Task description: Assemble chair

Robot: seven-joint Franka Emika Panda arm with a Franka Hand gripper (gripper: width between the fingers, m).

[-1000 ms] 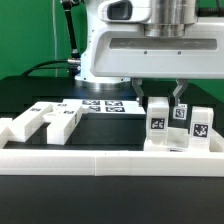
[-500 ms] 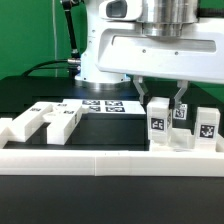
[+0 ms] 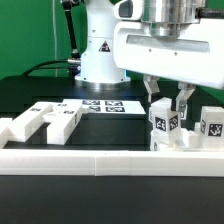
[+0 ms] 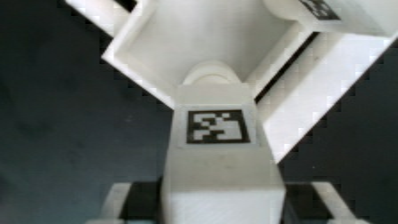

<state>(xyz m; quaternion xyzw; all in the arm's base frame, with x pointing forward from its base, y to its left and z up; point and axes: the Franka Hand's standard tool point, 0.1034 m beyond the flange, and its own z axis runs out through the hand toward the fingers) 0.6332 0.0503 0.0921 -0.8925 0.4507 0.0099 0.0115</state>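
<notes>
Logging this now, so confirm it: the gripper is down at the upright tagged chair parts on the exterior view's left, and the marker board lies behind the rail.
Wrong side: the exterior view shows the gripper down at the upright tagged chair parts on its right, not its left. The marker board does lie behind the rail.

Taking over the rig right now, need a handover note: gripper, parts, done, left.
Gripper: shut on a tagged post at the exterior view's right.
Parts: second post stands beside it. Loose parts lie at the exterior view's left, behind the rail, near the marker board.
Done: posts upright together; whether they are joined, cannot tell.
Left: add the loose parts.
</notes>
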